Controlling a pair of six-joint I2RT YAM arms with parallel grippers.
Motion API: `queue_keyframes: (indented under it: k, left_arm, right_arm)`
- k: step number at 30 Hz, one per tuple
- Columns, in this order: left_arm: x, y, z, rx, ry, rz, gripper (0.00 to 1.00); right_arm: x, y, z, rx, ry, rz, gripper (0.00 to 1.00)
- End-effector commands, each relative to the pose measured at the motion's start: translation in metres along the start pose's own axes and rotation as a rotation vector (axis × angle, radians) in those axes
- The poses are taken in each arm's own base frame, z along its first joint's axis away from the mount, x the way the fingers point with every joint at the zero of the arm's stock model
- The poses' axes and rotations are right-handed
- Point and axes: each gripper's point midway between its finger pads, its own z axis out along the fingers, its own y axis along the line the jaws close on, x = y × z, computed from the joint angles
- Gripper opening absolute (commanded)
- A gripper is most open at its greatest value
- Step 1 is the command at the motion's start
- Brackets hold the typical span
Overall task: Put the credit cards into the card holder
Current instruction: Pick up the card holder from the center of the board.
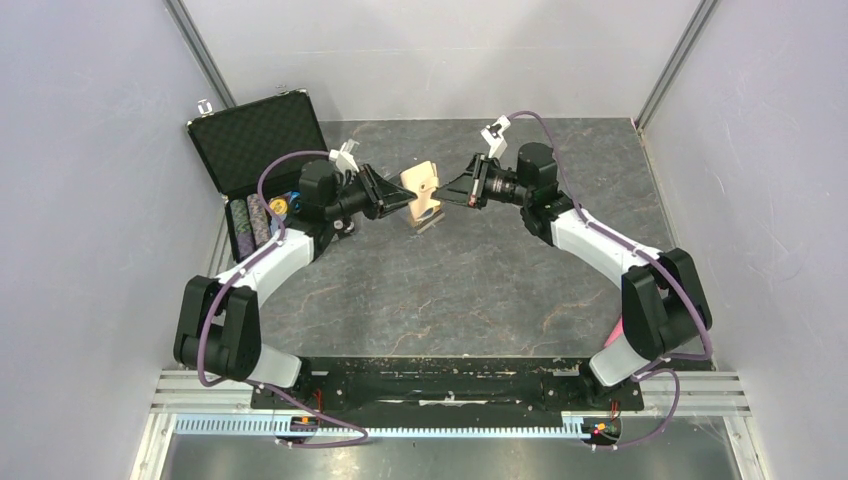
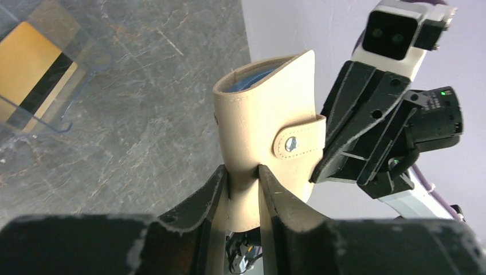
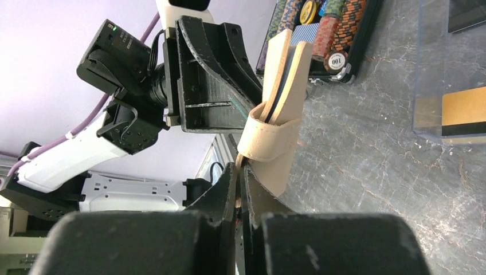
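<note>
The tan card holder hangs in the air above the table's middle, folded, with its snap tab fastened and blue lining showing at its top. My left gripper is shut on its lower part from the left. My right gripper comes from the right, shut on a thin tan edge of it. A gold-orange credit card with a dark stripe lies on the table in a clear plastic sleeve; it also shows in the right wrist view. A dark card-like shape lies beyond it, cut by the frame.
An open black foam-lined case stands at the back left, with rows of poker chips in its lower half. The clear sleeves lie on the grey marbled table under the held card holder. Grey walls close in both sides.
</note>
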Motion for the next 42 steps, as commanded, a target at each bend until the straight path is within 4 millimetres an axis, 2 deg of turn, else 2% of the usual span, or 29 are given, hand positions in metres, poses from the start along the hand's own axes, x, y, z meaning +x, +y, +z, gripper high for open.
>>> queue_keyframes:
  k: [1,4,5,7,10,11,13,16,19,22,26,31,32,35,37,40,42]
  left_arm:
    - [0.004,-0.055,-0.002,0.186,0.021,0.055,0.29]
    - [0.007,-0.052,-0.006,0.173,0.023,0.062,0.30]
    - [0.009,-0.049,-0.006,0.161,0.025,0.058,0.35]
    - [0.012,-0.040,-0.007,0.126,0.021,0.051,0.52]
    - [0.015,-0.031,-0.011,0.087,0.009,0.052,0.72]
    - [0.016,-0.029,-0.012,0.078,0.005,0.054,0.75]
    - [0.018,-0.028,-0.012,0.079,0.008,0.051,0.79]
    - [0.020,-0.032,-0.011,0.113,0.029,0.046,0.79]
    - [0.021,-0.041,-0.013,0.177,0.024,0.037,0.73]
    - [0.020,-0.056,-0.016,0.270,0.007,0.013,0.62]
    - [0.020,-0.067,-0.021,0.350,-0.002,-0.016,0.36]
    - [0.019,-0.071,-0.024,0.355,-0.011,-0.015,0.09]
    - [0.020,-0.070,-0.024,0.348,-0.011,-0.013,0.06]
    - [0.021,-0.065,-0.025,0.300,-0.013,-0.005,0.02]
    - [0.023,-0.059,-0.026,0.227,-0.008,0.022,0.02]
    - [0.032,-0.034,-0.030,0.022,0.016,0.086,0.02]
    - [0.038,-0.019,-0.036,-0.130,0.032,0.124,0.02]
  right_arm:
    - [-0.006,0.013,-0.005,-0.056,-0.050,0.010,0.00]
    - [-0.004,0.015,-0.006,-0.065,-0.047,0.014,0.00]
    - [-0.004,0.015,-0.007,-0.067,-0.048,0.016,0.00]
    - [-0.006,0.022,-0.009,-0.089,-0.058,0.018,0.00]
    - [-0.009,0.028,-0.012,-0.103,-0.069,0.013,0.00]
    - [-0.009,0.030,-0.012,-0.105,-0.070,0.011,0.00]
    - [-0.009,0.032,-0.014,-0.108,-0.070,0.011,0.00]
    - [-0.009,0.036,-0.017,-0.127,-0.078,0.019,0.00]
    - [-0.010,0.041,-0.019,-0.148,-0.088,0.030,0.00]
    - [-0.008,0.039,-0.020,-0.151,-0.089,0.040,0.00]
    - [-0.003,0.032,-0.023,-0.139,-0.087,0.055,0.00]
    - [0.008,0.007,-0.022,-0.035,-0.052,0.050,0.00]
    - [0.010,-0.001,-0.022,0.009,-0.038,0.051,0.05]
    - [0.012,-0.023,-0.027,0.150,-0.016,0.011,0.41]
    - [0.008,-0.032,-0.031,0.237,-0.005,-0.035,0.59]
    - [0.008,-0.045,-0.041,0.347,0.032,-0.090,0.80]
    - [0.007,-0.048,-0.043,0.395,0.052,-0.127,0.89]
